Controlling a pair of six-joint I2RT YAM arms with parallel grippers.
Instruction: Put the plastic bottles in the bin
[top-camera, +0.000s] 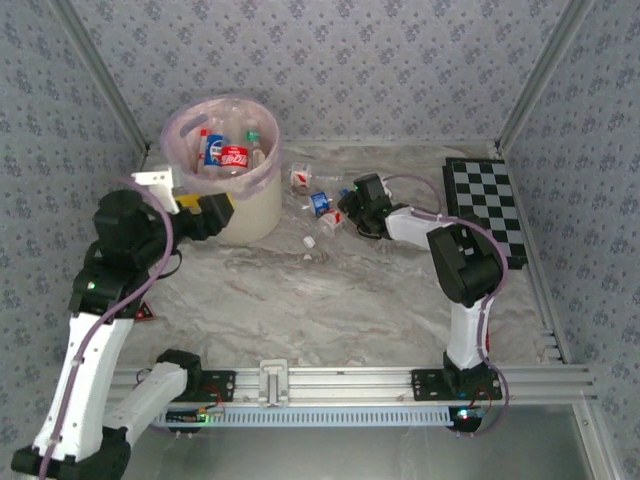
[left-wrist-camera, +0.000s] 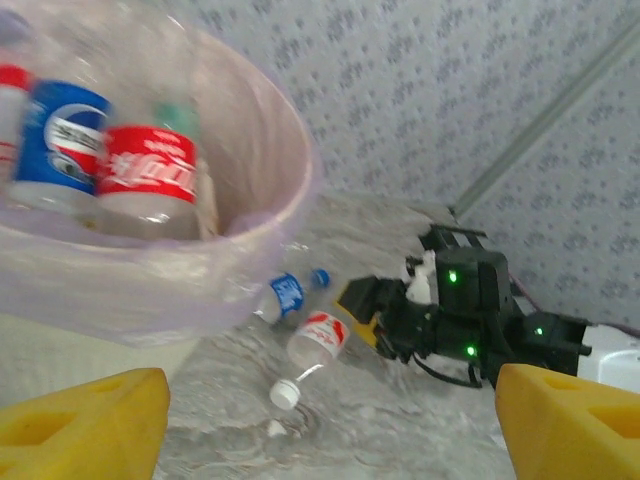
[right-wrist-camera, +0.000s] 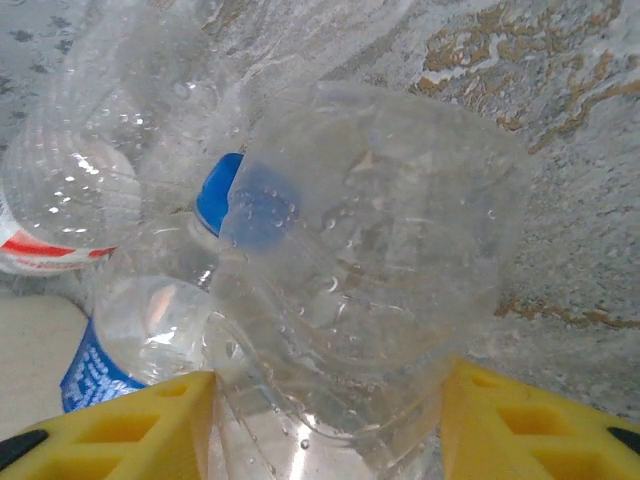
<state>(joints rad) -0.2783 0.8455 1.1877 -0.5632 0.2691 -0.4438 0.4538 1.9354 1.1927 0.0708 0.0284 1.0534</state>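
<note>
Between the yellow fingers (right-wrist-camera: 120, 425) of our right gripper (right-wrist-camera: 325, 400) a clear bottle (right-wrist-camera: 370, 250) lies on the table (top-camera: 300, 300), and we hold it from both sides. The bin (top-camera: 252, 215) stands at far left with several bottles (top-camera: 234, 158) inside; our left gripper (left-wrist-camera: 330, 430) hangs wide and empty beside it. Two more bottles (top-camera: 320, 202) lie loose near the bin.

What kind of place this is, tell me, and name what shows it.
Probably a robot test enclosure: patterned walls box in a marble-look table, robot arms are bolted to a metal rail, and a chequered board lies right.
</note>
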